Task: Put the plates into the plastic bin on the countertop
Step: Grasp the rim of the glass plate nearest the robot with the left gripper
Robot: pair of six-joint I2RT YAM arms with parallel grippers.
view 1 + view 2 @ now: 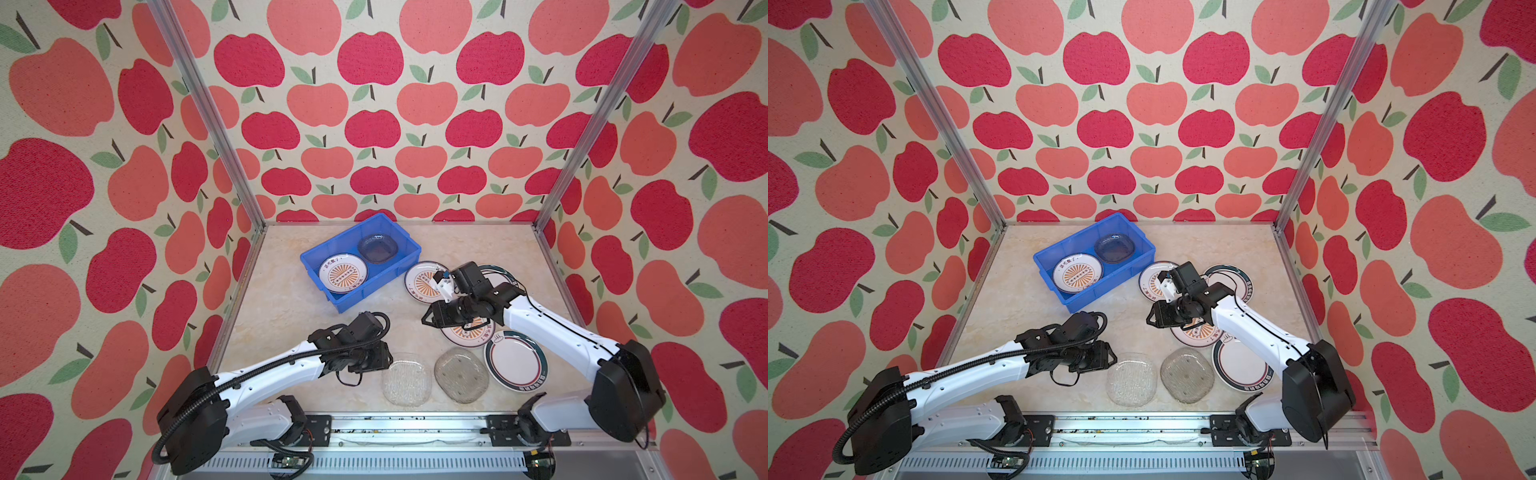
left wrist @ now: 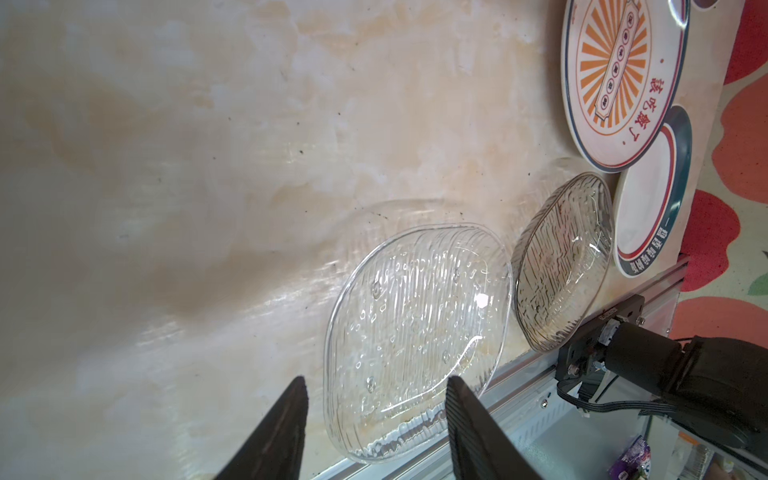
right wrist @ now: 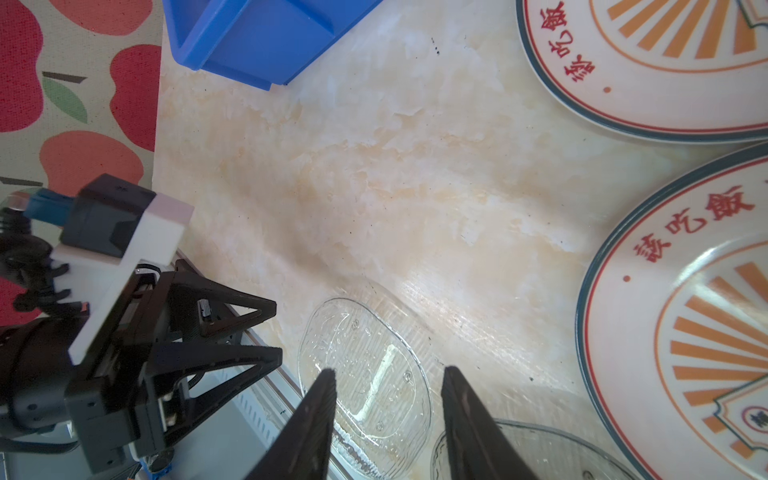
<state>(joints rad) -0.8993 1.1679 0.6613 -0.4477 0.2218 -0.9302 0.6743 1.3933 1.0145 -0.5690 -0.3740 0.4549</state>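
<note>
Lining up left gripper (image 2: 377,384) on the clear glass plate (image 1: 406,383), flat on the bench (image 1: 291,307), well apart from the blue plastic bin (image 1: 340,235). Jaws part-open, empty; right gripper (image 3: 389,371) same. Next, I'd say: pinch rim, lift.

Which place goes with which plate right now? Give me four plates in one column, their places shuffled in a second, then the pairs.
Plates
1. fully visible sunburst plate
2. blue-looking glass plate
3. clear glass plate
4. smoky glass plate

Places
A. on the countertop, between another glass plate and the green-rimmed plate
B. in the bin, at the end farther from the robot
C. on the countertop, just in front of the left gripper
D. in the bin, at the end nearer the robot

Pairs: 1-D, 2-B, 3-C, 4-A
</note>
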